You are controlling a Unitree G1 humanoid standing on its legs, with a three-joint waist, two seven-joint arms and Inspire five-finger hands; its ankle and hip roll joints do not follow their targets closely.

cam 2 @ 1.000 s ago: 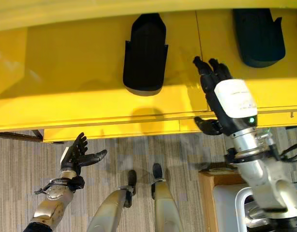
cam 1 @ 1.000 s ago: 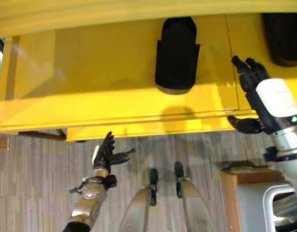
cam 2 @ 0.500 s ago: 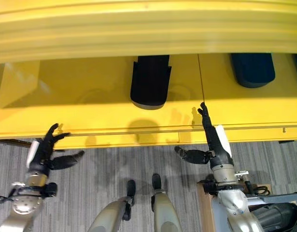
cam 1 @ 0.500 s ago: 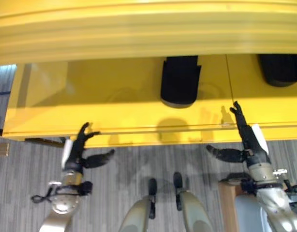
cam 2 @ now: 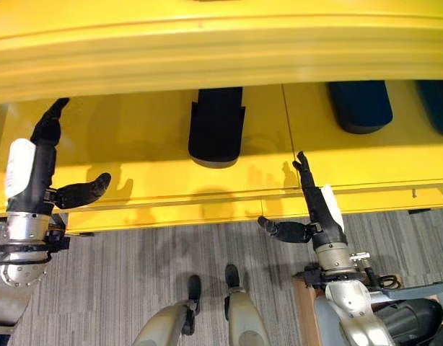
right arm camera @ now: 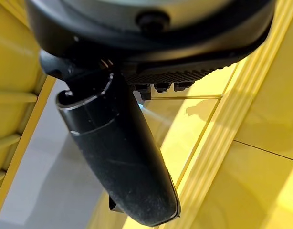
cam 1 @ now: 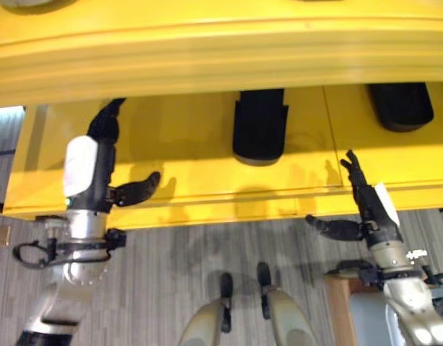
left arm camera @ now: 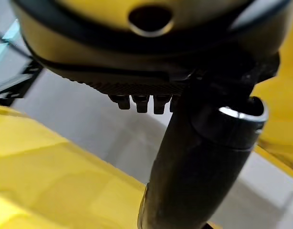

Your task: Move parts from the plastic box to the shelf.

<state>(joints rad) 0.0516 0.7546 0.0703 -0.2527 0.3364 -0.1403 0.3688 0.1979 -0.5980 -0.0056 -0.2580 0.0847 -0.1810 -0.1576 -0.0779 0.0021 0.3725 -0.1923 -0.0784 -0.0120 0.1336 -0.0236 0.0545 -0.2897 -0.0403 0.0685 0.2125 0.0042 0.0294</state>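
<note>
A black moulded part (cam 1: 259, 133) lies on the yellow shelf (cam 1: 185, 162), near its middle. A second dark part (cam 1: 400, 107) lies further right, and both are apart from my hands. My left hand (cam 1: 91, 169) is raised over the shelf's left end, its fingers straight, its thumb spread and nothing in it. My right hand (cam 1: 369, 209) stands at the shelf's front edge on the right, open and empty. In the wrist views the left thumb (left arm camera: 194, 167) and the right thumb (right arm camera: 118, 157) stand out straight over yellow surfaces.
A thick yellow upper ledge (cam 1: 207, 50) overhangs the shelf. Grey striped carpet (cam 1: 164, 288) lies below the shelf's front edge. At the lower right a wooden stand (cam 1: 338, 288) holds a pale grey container (cam 1: 362, 317), partly behind my right arm.
My left hand has risen from below the shelf's front edge to over the shelf's left end. My right hand drew back from over the shelf to its front edge, then held. The camera tilted.
</note>
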